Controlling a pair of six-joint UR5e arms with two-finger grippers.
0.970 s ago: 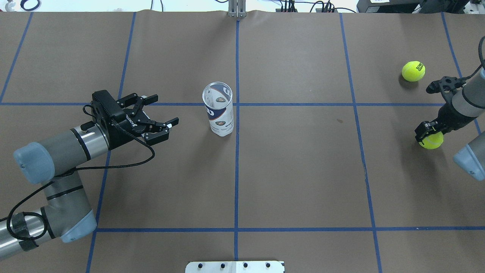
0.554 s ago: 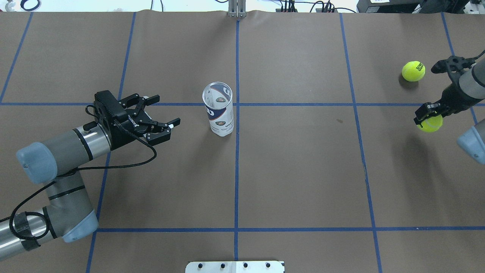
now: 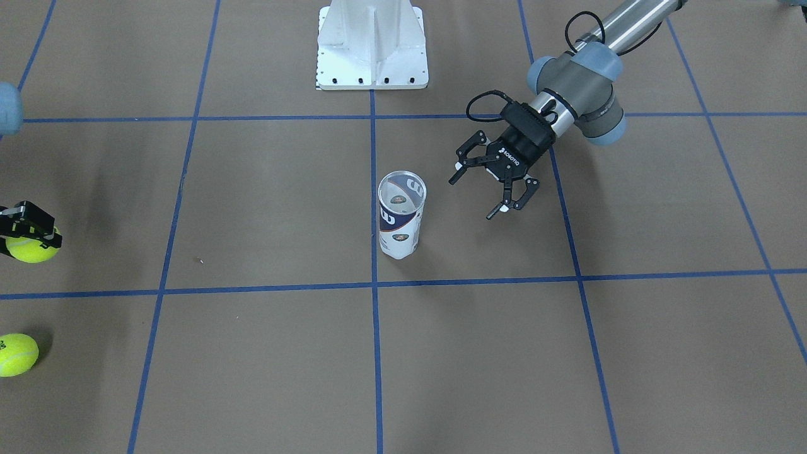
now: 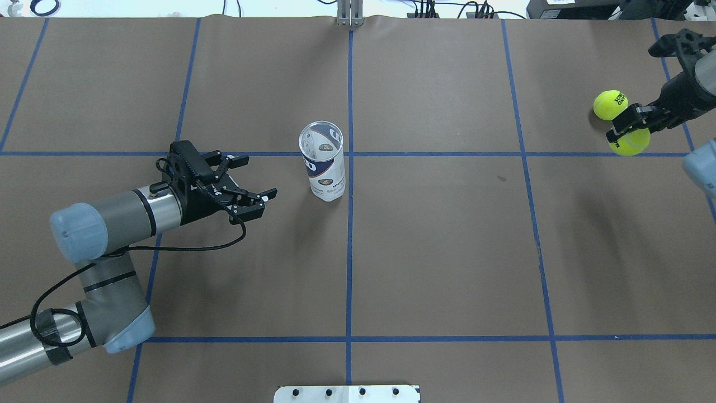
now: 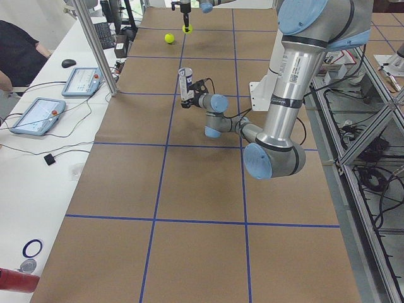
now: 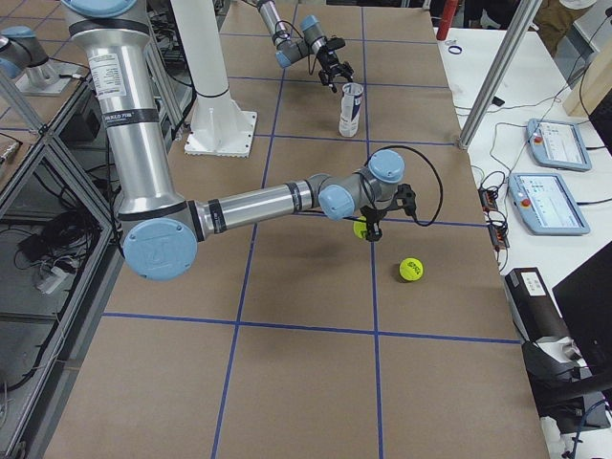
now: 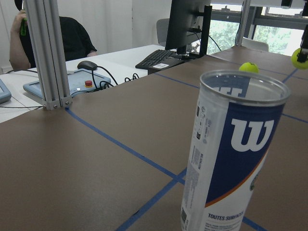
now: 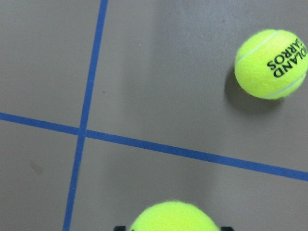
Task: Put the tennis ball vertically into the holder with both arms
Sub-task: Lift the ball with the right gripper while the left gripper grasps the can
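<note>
Clasping 1 tennis ball (image 4: 632,145), the right gripper (image 4: 625,130) hangs far from the holder (image 4: 324,168); left gripper (image 4: 258,179) gapes.

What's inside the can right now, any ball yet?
No ball shows through the open mouth of the holder, only its label's inner side. The very bottom is hidden by the label. One tennis ball is in the right claw.

Brown table (image 4: 447,252) w/ blue tape grid (image 4: 349,252) — white desk (image 7: 120,60), monitor (image 7: 185,21), windows (image 7: 221,36) behind

Holder (image 7: 231,159) "W"; loose ball (image 8: 271,64) "ROLAND"
</note>
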